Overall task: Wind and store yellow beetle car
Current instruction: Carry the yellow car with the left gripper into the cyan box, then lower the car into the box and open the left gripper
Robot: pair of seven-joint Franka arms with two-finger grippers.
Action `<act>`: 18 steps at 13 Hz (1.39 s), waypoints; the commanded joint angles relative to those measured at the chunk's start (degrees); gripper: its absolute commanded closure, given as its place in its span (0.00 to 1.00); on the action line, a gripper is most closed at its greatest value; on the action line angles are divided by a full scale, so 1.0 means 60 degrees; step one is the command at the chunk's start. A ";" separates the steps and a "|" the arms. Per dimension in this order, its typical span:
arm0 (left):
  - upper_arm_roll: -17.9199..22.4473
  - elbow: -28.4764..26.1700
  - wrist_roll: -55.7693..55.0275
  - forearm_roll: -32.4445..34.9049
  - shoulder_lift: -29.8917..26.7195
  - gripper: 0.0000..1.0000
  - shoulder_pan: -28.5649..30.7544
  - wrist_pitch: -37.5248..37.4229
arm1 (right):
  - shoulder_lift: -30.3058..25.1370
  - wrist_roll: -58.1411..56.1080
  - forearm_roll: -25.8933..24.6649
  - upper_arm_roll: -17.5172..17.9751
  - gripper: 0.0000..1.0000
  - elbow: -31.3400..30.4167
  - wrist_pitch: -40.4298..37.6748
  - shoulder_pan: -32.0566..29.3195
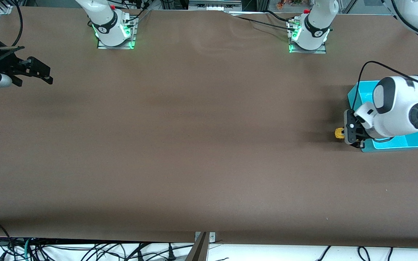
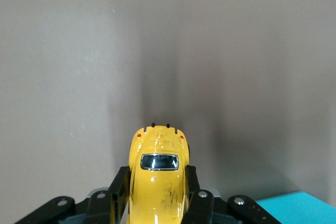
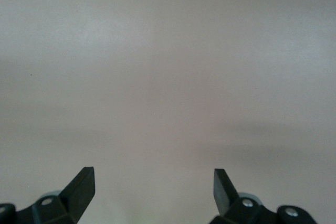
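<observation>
The yellow beetle car (image 1: 339,133) is a small rounded toy with a dark window, and it also fills the lower middle of the left wrist view (image 2: 157,182). My left gripper (image 1: 342,134) is shut on its sides, one black finger (image 2: 119,184) on each flank (image 2: 157,181). It holds the car low over the brown table, just beside the turquoise bin (image 1: 361,92). The wheels do not touch the table. My right gripper (image 1: 47,74) is open and empty (image 3: 153,177) over the table at the right arm's end, where the arm waits.
The turquoise bin stands at the left arm's end of the table, partly hidden under the left arm; a corner of it shows in the left wrist view (image 2: 299,205). The brown table (image 1: 194,145) stretches between the two arms. Both arm bases (image 1: 114,30) stand along its back edge.
</observation>
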 commanded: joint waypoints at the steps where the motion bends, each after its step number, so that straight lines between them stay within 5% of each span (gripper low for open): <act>1: 0.0042 0.0154 0.0324 0.0061 -0.0393 0.88 0.0459 -0.0823 | 0.0088 0.0140 -0.0016 0.0023 0.00 0.0206 -0.0146 0.0030; 3: 0.0304 0.0067 0.0920 0.0076 -0.0656 0.88 0.0826 -0.0898 | 0.0132 0.0140 -0.0016 0.0037 0.00 0.0206 -0.0146 0.0030; 5: 0.1544 0.0067 0.2149 -0.0026 -0.0803 0.88 0.0696 -0.1322 | 0.0147 0.0140 -0.0016 0.0052 0.00 0.0206 -0.0132 0.0059; 8: 0.2485 -0.0414 0.2565 -0.0041 -0.1021 0.88 0.0607 -0.1250 | 0.0264 0.0140 -0.0031 0.0067 0.00 0.0221 -0.0088 0.0088; 13: 0.3190 -0.2435 0.2565 -0.0041 -0.1463 0.88 0.0622 0.1160 | 0.0308 0.0140 -0.0045 0.0082 0.00 0.0221 -0.0088 0.0088; 18: 0.3221 -0.2731 0.2580 -0.0465 -0.0351 0.87 0.0768 0.2923 | 0.0352 0.0126 -0.0207 0.0082 0.00 0.0221 -0.0044 0.0088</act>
